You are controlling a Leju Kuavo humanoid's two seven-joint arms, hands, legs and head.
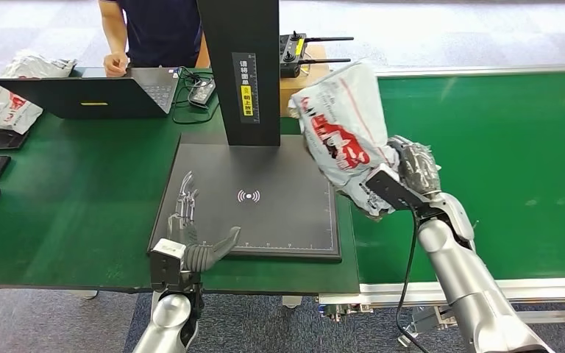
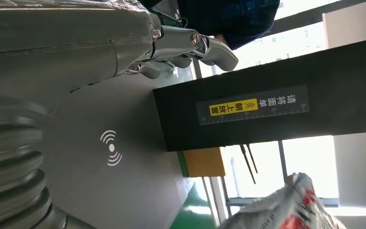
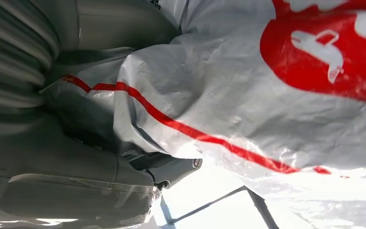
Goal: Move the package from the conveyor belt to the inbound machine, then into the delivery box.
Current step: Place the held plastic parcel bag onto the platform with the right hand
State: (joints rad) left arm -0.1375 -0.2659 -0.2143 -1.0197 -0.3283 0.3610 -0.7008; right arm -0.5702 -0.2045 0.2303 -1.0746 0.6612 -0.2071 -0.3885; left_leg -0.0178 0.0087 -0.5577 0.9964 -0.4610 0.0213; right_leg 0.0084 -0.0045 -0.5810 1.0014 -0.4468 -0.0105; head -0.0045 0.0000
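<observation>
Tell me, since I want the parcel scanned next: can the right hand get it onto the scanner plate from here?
Probably yes. The right hand holds the package raised beside the plate's right edge, whose centre lies bare; the left hand rests only at its near-left corner.

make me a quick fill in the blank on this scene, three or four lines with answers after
1. The grey and red package is held in the robot's ____ hand.
2. The left hand rests open on the dark ____ of the inbound machine, near its white wireless symbol.
3. The conveyor belt surface is coloured ____.
4. A person stands behind the table with one hand by an open ____.

Missing words: right; platform; green; laptop
</observation>
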